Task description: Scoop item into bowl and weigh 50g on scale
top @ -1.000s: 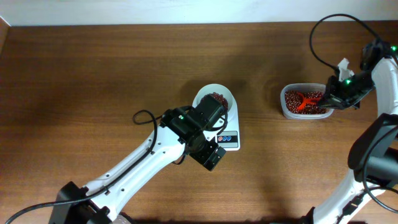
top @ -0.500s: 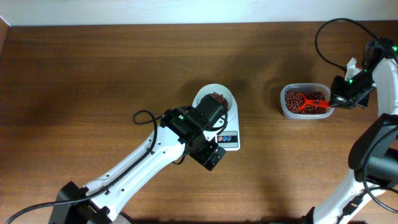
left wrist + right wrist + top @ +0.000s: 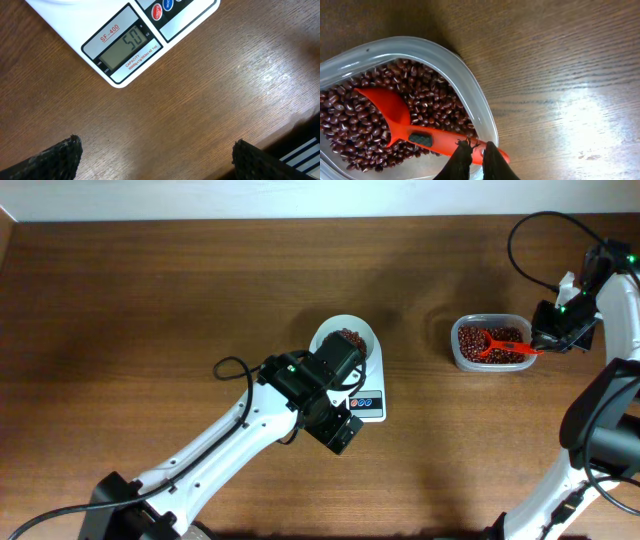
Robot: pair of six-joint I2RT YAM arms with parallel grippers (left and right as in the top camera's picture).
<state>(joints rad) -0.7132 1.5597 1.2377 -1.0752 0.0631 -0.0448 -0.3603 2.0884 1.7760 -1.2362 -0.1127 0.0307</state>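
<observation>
The white bowl (image 3: 328,332) sits on the white scale (image 3: 368,402) and holds a heap of reddish-brown beans (image 3: 350,338). In the left wrist view the scale's display (image 3: 127,47) reads 50. My left gripper (image 3: 157,160) is open and empty, hanging above bare table just in front of the scale; it also shows in the overhead view (image 3: 340,432). My right gripper (image 3: 476,156) is shut on the handle of a red scoop (image 3: 395,112), which lies on the beans (image 3: 427,102) in the clear tub (image 3: 482,112). The handle crosses the tub's rim.
The clear tub (image 3: 455,345) of beans stands at the right of the table, right of the scale. The scale's red and blue buttons (image 3: 162,7) face the front edge. The table's front edge (image 3: 300,135) is close to my left gripper.
My right gripper has drawn back to the right, and the scoop has come down from a tilt to lie flat on the beans. The left arm has not moved.
</observation>
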